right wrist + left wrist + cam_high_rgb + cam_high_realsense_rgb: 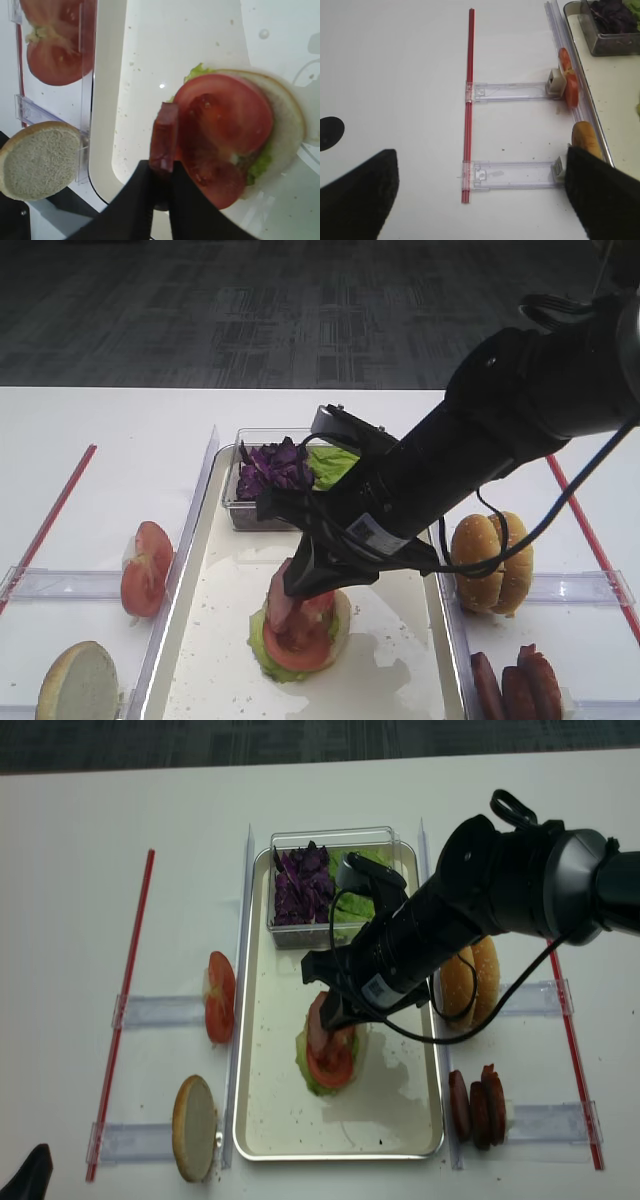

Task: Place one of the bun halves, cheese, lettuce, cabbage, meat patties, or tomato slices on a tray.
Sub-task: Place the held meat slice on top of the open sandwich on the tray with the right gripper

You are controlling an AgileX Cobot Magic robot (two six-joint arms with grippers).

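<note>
Meat patty [164, 137] held on edge in the closed right pincer [161, 172], just above a tomato slice [225, 135] stacked on lettuce [266, 652] and bun half [287, 127], mid tray [400, 640], left pincer [480, 192] spread wide above the bench [395, 75].

1. A robotics lab or test station is suggested, not a home kitchen.
2. A plain white tabletop [80, 840] is seen, with grey patterned carpet [250, 310] beyond its far edge.
3. Red strips [122, 1010] and clear plastic holders [512, 91] are fixed to the tabletop on either side of the tray [262, 1120], marking set positions for ingredients.
</note>
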